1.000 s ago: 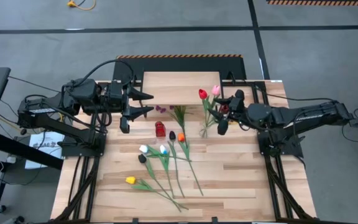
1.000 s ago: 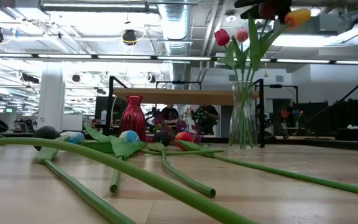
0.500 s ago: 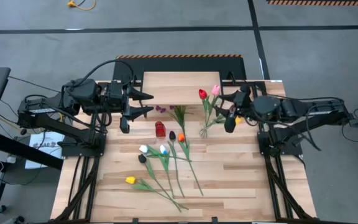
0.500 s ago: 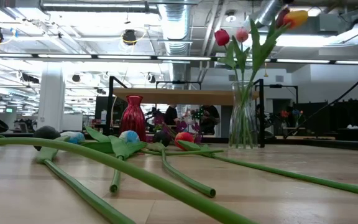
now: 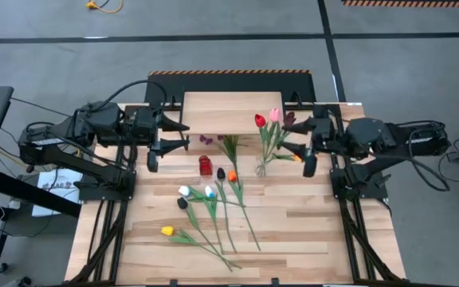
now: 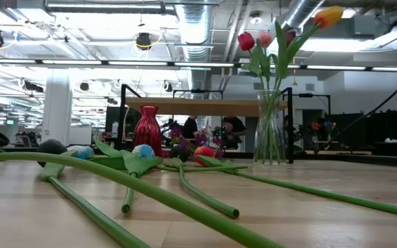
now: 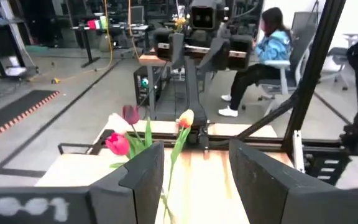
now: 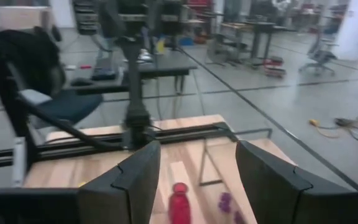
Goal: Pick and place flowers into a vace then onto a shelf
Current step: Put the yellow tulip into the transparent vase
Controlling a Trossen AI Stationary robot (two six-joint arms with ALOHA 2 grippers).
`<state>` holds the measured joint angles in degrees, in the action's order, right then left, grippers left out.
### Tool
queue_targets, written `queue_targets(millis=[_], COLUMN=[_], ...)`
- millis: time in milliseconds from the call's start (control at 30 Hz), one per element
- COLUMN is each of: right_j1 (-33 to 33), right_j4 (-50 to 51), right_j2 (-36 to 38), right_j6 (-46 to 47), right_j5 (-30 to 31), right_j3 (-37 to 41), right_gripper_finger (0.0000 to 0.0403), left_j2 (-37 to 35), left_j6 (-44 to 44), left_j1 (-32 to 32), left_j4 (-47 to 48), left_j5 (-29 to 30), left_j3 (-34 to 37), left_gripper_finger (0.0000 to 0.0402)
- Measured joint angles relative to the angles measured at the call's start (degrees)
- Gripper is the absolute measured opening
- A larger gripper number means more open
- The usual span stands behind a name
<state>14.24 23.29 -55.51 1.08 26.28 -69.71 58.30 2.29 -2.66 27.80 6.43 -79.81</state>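
Four tulips [image 5: 266, 134] upright in clear vase [image 6: 269, 131], just beside right hand [image 5: 300, 137] — fingers parted, holding nothing. Remaining flowers [image 5: 213, 209] loose on bench [image 5: 309, 231], well apart from it. Left hand [image 5: 175, 135] open near shelf [image 5: 231, 114] — red vase [image 5: 205, 166] close by.

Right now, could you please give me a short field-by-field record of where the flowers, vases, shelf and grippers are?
glass vase: upright on the table, holding red, pink, maroon and orange-yellow tulips
red vase: upright, empty, mid-table
loose flowers: lying flat on the table, in front of the red vase
shelf: at the table's far edge, nothing on it
left gripper: open, empty, beside the shelf
right gripper: open, empty, beside the glass vase
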Motion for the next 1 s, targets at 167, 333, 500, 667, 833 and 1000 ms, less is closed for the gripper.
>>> queue_targets(millis=[167, 333, 500, 667, 833, 1000], right_j1=[3.8, 5.8, 6.8, 6.8, 6.8, 7.5], right_j4=[-0.2, -0.2, -0.6, -1.7, -2.0, -3.6], right_j2=[0.0, 0.0, 0.0, 0.0, 0.0, -1.2], right_j6=[0.0, 0.0, 0.0, 0.0, -0.1, -0.8], right_j5=[0.8, 0.9, 1.0, 1.0, 1.0, 1.0], right_j3=[-0.4, -0.4, -0.4, -0.4, -0.4, -1.0], right_gripper_finger=[0.0195, 0.0190, 0.0184, 0.0183, 0.0189, 0.0191], left_j2=[-2.4, -4.0, -3.9, -3.4, -2.9, -1.6], left_j6=[1.6, 3.2, 6.4, 7.8, 6.9, 4.2], left_j1=[0.0, 0.0, 0.0, -0.6, -3.9, -7.1], left_j4=[6.0, 17.6, 30.2, 36.1, 36.2, 34.0], left_j5=[-3.5, -8.3, -14.3, -17.1, -18.8, -18.8], left_j3=[0.0, 0.0, 0.2, 3.3, 8.2, 11.0], left_gripper_finger=[0.0171, 0.0171, 0.0171, 0.0171, 0.0171, 0.0169])
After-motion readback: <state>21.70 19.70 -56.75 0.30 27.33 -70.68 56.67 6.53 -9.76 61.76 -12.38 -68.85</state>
